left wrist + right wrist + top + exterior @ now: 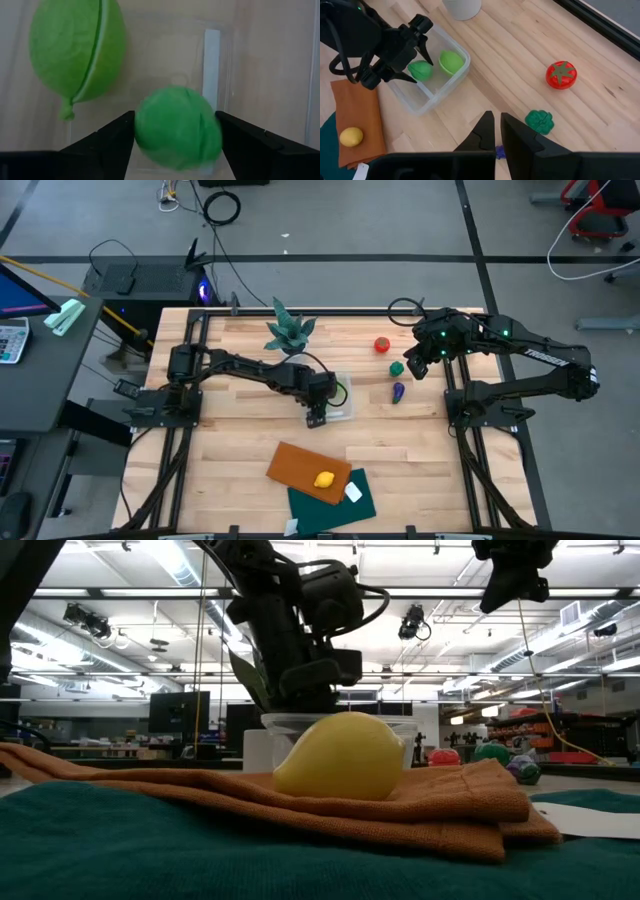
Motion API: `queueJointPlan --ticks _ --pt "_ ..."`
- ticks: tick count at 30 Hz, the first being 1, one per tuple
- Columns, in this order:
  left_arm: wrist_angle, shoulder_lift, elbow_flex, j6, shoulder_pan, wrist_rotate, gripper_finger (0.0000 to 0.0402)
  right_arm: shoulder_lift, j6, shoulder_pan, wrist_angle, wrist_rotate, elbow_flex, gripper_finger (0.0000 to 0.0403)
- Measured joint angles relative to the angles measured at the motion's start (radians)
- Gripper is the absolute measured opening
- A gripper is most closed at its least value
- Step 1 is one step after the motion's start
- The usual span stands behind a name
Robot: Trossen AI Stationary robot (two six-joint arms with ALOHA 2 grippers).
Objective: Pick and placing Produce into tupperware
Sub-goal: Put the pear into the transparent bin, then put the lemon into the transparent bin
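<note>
Clear, shallow plastic tub point(431, 85) with rounded corners, mid-table, just beside a spiky green potted plant point(289, 331); holds two light green toy produce pieces, one point(451, 61) lying free, the other point(178, 128) between the left gripper's point(176, 134) spread fingers, not pinched. Red tomato point(561, 74), dark green piece point(539, 121) and purple piece point(398, 391) lie on bare wood near the right gripper point(496, 131), which hovers above them with fingers nearly closed, empty. Yellow lemon point(324, 479) rests on a folded orange-brown cloth point(300, 467), over a dark green cloth point(335, 502).
</note>
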Motion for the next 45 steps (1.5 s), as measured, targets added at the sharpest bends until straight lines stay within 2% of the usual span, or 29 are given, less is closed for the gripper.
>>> queueJointPlan --ticks 7,16,24,27,30,33,40,45 --pt "-0.026 0.0 0.048 0.0 0.0 -0.001 0.0281 0.0 0.0 0.0 0.0 -0.001 0.0 0.0" --pt "-0.173 0.0 0.236 0.019 0.001 -0.001 0.0281 -0.011 -0.006 0.0 -0.013 -0.001 0.0 0.0" --pt "-0.371 0.0 0.401 -0.139 0.001 0.002 0.0279 -0.076 0.008 0.0 -0.051 -0.004 0.0 0.0" --pt "-0.415 0.0 0.439 -0.204 -0.004 0.05 0.0273 -0.105 0.032 0.0 -0.068 0.007 0.0 0.0" --pt "-0.426 0.0 0.449 -0.268 -0.018 0.106 0.0271 -0.129 0.061 0.0 -0.082 0.012 0.0 0.0" --pt "-0.428 0.0 0.449 -0.296 -0.047 0.115 0.0271 -0.142 0.089 0.0 -0.099 0.013 0.0 0.0" --pt "-0.435 0.0 0.449 -0.376 -0.128 0.082 0.0263 -0.148 0.103 0.0 -0.132 0.014 0.0 0.0" --pt "-0.45 0.0 0.449 -0.526 -0.18 0.056 0.0251 -0.148 0.038 0.0 -0.146 -0.012 0.0 0.0"
